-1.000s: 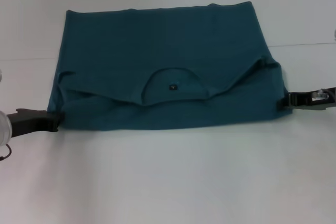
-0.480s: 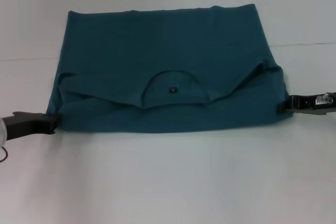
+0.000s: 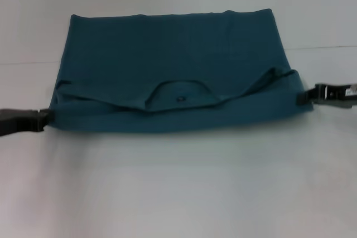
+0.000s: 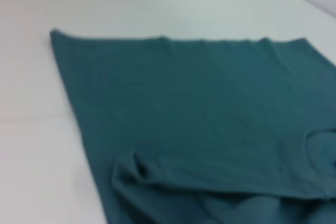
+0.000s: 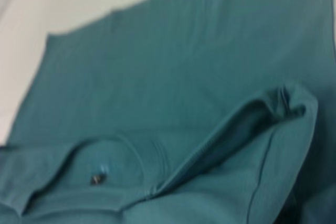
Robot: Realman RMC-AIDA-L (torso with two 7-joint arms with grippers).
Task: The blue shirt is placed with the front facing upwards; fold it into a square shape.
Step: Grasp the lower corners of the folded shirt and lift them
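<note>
The blue shirt point(image 3: 167, 54) lies on the white table, its collar end folded over the body so the round collar point(image 3: 181, 94) and small dark tag point(image 3: 179, 99) face up. The white lettering is hidden. My left gripper point(image 3: 43, 120) is shut on the near left corner of the fold. My right gripper point(image 3: 303, 95) is shut on the near right corner. The shirt is stretched between them. The left wrist view shows the shirt's flat body point(image 4: 199, 108). The right wrist view shows the shirt point(image 5: 184, 77), the tag point(image 5: 97, 179) and a raised fold point(image 5: 278, 108).
The white table point(image 3: 178, 193) stretches in front of the shirt and on both sides. A faint seam line point(image 3: 323, 47) crosses the table behind the right gripper.
Both grippers have moved up, lifting the near folded edge higher over the table and pulling it tauter. The far hem has stayed put.
</note>
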